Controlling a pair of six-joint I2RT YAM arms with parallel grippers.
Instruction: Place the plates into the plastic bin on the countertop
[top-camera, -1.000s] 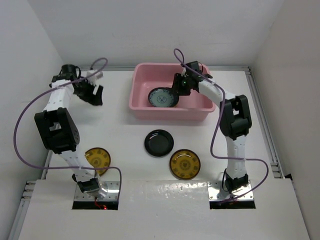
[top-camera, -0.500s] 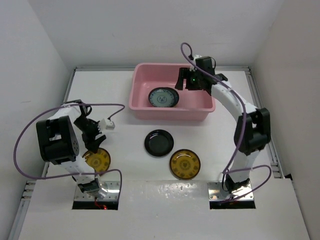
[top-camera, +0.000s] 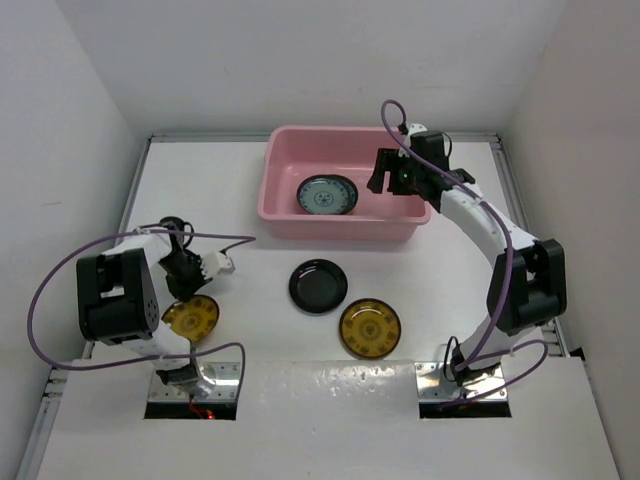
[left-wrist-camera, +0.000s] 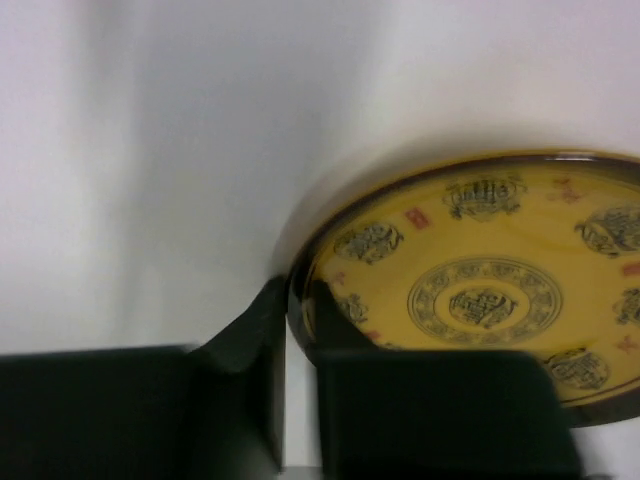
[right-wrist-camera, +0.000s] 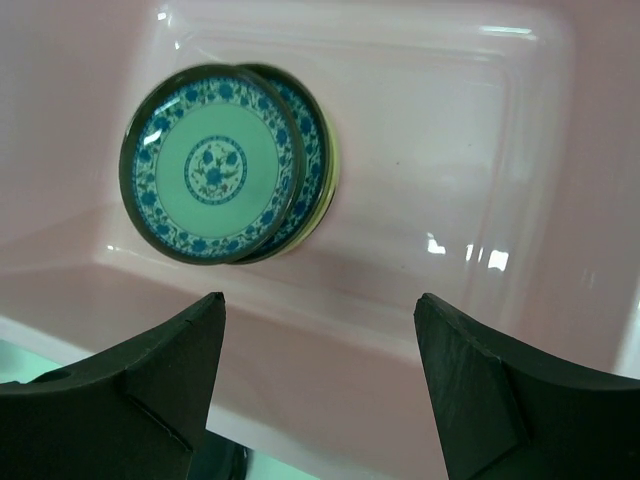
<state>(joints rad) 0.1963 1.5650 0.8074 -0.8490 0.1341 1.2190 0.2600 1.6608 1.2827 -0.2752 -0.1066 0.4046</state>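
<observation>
On the white countertop (top-camera: 250, 200), my left gripper (top-camera: 181, 294) (left-wrist-camera: 298, 300) is shut on the far rim of an amber-yellow patterned plate (top-camera: 195, 318) (left-wrist-camera: 490, 290) at the front left, one finger inside the rim and one outside. The pink plastic bin (top-camera: 340, 232) (right-wrist-camera: 440, 150) stands at the back centre. Two teal-blue patterned plates (top-camera: 327, 195) (right-wrist-camera: 215, 160) lie stacked in it. My right gripper (top-camera: 381, 176) (right-wrist-camera: 318, 310) hangs open over the bin's right half, apart from them, holding nothing. A black plate (top-camera: 318, 285) and a second amber plate (top-camera: 369, 328) lie in front of the bin.
White walls enclose the counter on three sides, and a raised edge (top-camera: 525, 230) runs along its right side. The left arm's purple cable (top-camera: 60, 270) loops out toward the left wall.
My left arm swung from the back left down to the front-left amber plate and shut on its rim. My right gripper opened wider and drew back right from the teal plates.
</observation>
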